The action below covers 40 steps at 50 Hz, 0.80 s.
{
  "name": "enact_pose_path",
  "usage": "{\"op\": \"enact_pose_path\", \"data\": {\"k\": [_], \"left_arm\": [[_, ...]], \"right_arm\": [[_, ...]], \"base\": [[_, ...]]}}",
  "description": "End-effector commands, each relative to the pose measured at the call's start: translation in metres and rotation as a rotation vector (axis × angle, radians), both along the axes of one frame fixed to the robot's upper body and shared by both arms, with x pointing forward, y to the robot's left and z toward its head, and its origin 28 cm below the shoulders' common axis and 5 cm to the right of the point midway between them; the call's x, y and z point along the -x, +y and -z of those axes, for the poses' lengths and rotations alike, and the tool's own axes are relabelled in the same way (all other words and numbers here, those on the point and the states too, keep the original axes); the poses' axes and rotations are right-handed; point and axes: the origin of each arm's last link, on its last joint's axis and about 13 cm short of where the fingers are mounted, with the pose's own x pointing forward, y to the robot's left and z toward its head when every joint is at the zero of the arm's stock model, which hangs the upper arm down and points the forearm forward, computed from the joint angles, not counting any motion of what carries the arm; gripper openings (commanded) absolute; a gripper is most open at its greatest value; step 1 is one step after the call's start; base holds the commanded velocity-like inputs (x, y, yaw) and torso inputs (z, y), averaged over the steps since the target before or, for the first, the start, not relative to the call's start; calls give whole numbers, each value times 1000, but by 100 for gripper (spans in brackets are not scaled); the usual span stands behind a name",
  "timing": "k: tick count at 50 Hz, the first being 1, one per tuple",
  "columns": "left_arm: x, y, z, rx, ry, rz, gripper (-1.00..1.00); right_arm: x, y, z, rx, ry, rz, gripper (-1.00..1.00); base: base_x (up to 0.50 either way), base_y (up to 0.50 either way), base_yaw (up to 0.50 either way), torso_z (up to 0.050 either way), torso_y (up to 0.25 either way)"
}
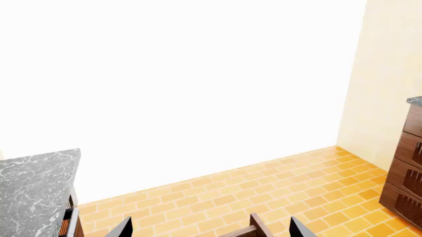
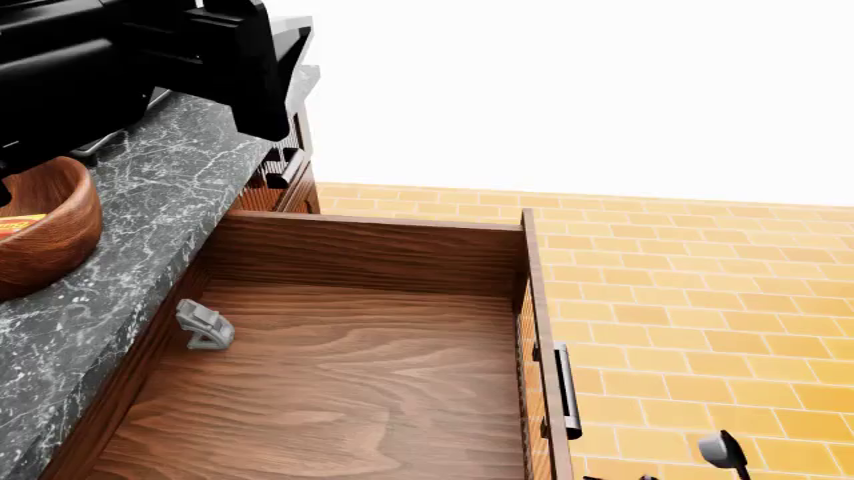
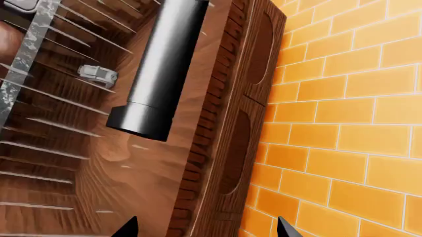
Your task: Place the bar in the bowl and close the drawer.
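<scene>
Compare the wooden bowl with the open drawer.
The bowl is round and reddish-brown; the drawer is rectangular and darker brown. The bowl sits on the marble counter; the drawer is pulled out below it. The bowl is much smaller. Both show wood grain.

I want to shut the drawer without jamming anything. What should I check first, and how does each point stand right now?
1. Bar in bowl: likely ok; a yellow-red sliver shows inside, cut off by the head view's edge.
2. Drawer shut: not ok; it is pulled far out.
3. Nothing sticking up above the drawer walls: ok; only a small grey metal piece lies on its floor.
4. Right gripper ready: ok; open, fingertips outside the drawer front, near the handle.
5. Left gripper clear of the drawer: ok; open, facing the tiled floor.
</scene>
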Motion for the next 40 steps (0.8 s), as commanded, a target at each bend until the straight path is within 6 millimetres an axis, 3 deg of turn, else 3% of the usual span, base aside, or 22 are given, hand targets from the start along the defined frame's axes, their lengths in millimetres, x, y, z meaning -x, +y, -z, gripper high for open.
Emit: {"op": "enact_pose_path", "data": {"k": [1, 11, 26, 40], "left_arm": [[0, 0, 0, -1, 1, -1, 100], [-1, 1, 1, 0, 4, -2, 100], [-2, 2, 2, 2, 5, -5, 100], [-1, 2, 4, -2, 14, -6, 100]], "right_arm": [[-10, 19, -10, 33, -27, -97, 100], [-26, 42, -19, 35, -56, -193, 100], [-43, 66, -15, 28, -63, -313, 100], [-54, 102, -27, -120, -73, -419, 100]], "base": [[0, 0, 0, 0, 0], [0, 0, 0, 0, 0], [0, 0, 0, 0, 0], [0, 0, 0, 0, 0]]}}
